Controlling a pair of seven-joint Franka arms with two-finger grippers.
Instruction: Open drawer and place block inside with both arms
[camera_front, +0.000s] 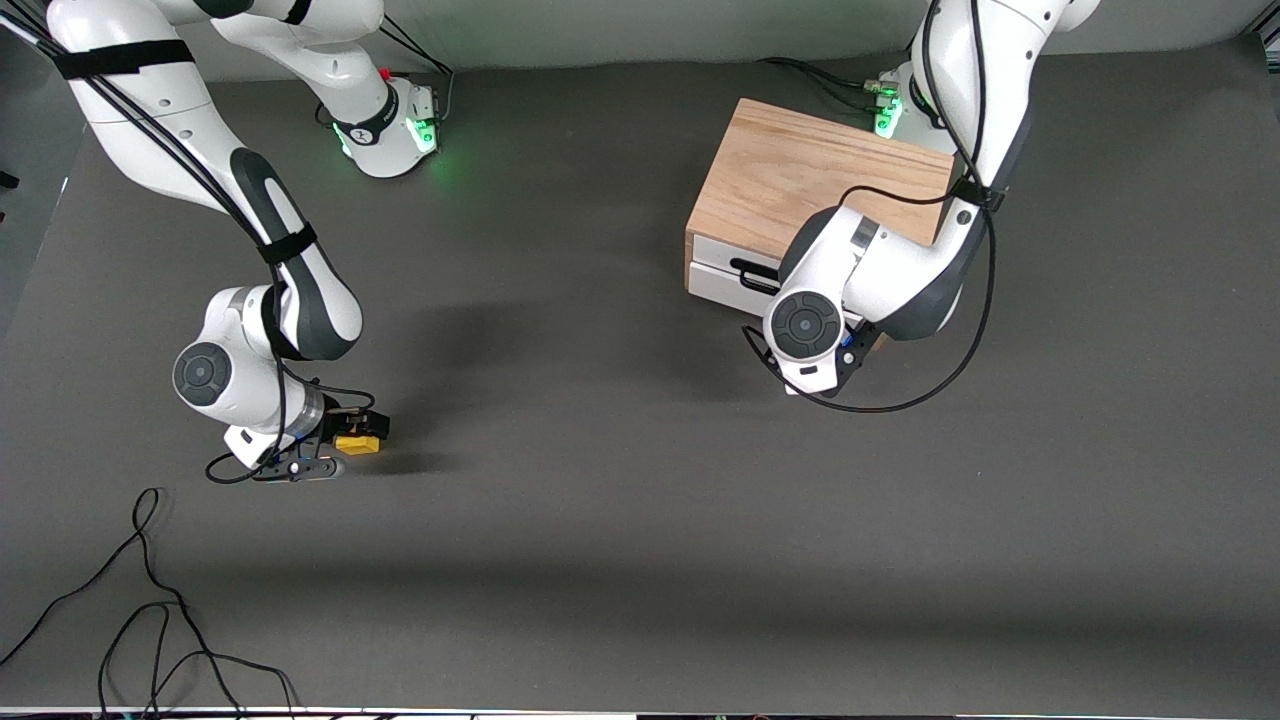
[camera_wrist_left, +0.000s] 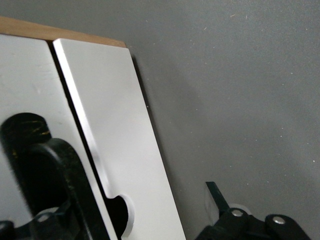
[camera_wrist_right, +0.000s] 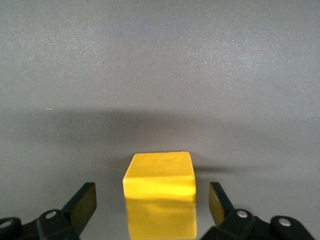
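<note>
1. Front view, nearest item: loose black cables lie on the dark table at the right arm's end, close to the camera edge.
2. Farther in, the right gripper is down at the table around the block. The block shows only as a small yellow patch between black parts.
3. Right wrist view fills in what the front view lacks: the block rests on the table between the right gripper's fingertips, with a gap on each side. The jaws stand wide and touch nothing.
4. Farther again, toward the left arm's end, the cabinet sits with its white drawer facing the camera. The left arm's wrist covers most of the front; only one end of the black handle shows.
5. Left gripper: hidden under the wrist in the front view.
6. Left wrist view shows the left gripper at the drawer front, one finger over the handle, the other off past the white panel. It is fully open, and the handle is not gripped.
7. The drawer front stands slightly proud of the panel beside it.
</note>
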